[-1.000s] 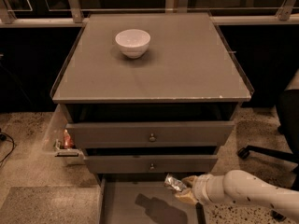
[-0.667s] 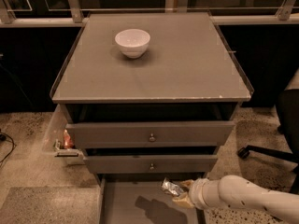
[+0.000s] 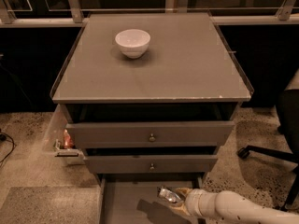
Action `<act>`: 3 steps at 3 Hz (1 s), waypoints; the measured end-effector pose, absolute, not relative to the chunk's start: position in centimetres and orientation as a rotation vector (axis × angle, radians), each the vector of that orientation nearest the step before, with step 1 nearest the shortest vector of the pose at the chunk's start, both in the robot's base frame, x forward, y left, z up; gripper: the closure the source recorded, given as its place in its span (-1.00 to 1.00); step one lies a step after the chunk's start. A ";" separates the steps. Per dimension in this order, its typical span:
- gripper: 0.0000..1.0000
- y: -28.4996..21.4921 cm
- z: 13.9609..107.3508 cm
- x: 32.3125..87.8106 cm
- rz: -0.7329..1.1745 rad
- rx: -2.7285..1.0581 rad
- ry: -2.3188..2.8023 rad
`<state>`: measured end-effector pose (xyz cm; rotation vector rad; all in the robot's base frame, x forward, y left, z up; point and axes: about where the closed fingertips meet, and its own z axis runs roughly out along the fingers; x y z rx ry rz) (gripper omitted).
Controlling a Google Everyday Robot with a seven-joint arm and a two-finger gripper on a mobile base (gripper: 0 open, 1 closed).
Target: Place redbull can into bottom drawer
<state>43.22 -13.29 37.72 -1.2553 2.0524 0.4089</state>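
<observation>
As you look down on the grey drawer cabinet (image 3: 196,134), its bottom drawer (image 3: 121,204) stands pulled out at the lower edge. Your white arm (image 3: 238,208) reaches in from the right. A white bowl (image 3: 132,42) sits on the worktop (image 3: 187,64). Your end effector (image 3: 180,203) hangs over the drawer's right side, clamped on the redbull can (image 3: 168,195).
</observation>
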 end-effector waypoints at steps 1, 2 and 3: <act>1.00 -13.6 34.8 43.1 0.417 -1.258 1.987; 1.00 -14.3 31.0 43.4 0.426 -1.241 1.972; 1.00 -15.3 26.1 43.7 0.449 -1.214 2.027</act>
